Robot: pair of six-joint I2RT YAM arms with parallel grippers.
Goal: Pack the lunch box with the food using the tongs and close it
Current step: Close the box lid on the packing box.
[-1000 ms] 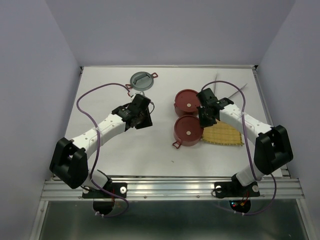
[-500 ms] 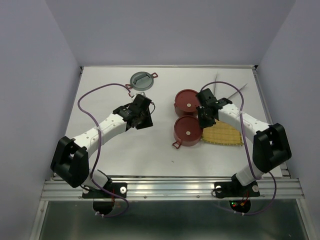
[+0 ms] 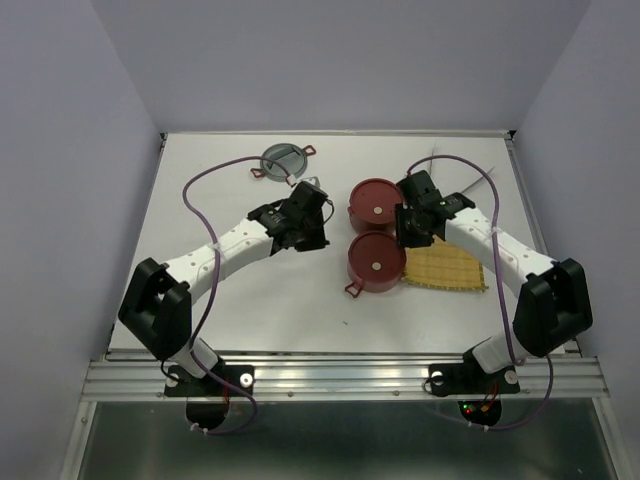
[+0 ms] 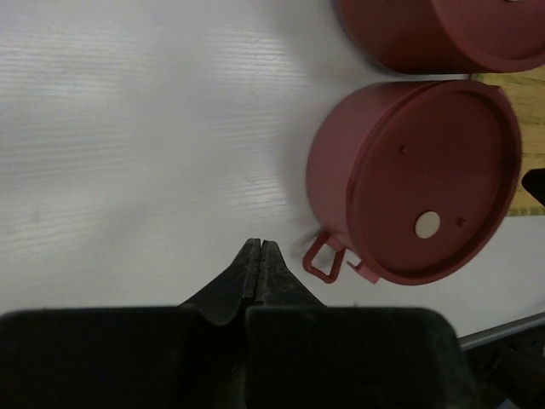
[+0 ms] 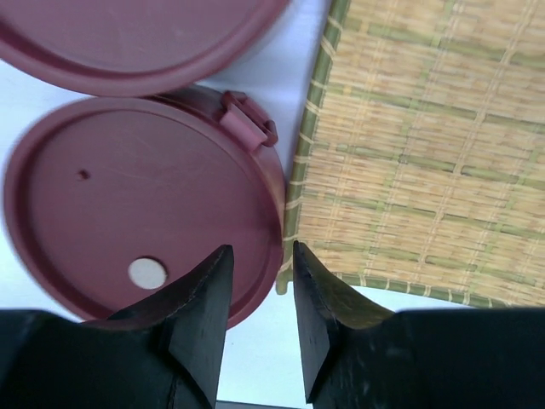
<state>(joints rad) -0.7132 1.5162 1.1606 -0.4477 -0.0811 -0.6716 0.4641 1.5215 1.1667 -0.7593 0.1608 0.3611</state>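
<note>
Left of centre on the counter [image 3: 280, 300], the left fingers [image 4: 251, 266] had just shut on nothing beside the lunch box [image 3: 376, 262], its two lidded tiers mid-counter, while the right fingers [image 5: 203, 294] had spread, empty, above the near tier's edge by the mat [image 5: 409, 153], apparently letting go.

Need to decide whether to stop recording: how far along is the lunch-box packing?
Seemingly done: far tier and near tier both show closed red tops; no food shows on the woven mat. In hand: nothing; left gripper shut, empty; right gripper open above a tier's rim. Left: likely stacking the tiers; a grey round piece lies apart.
</note>
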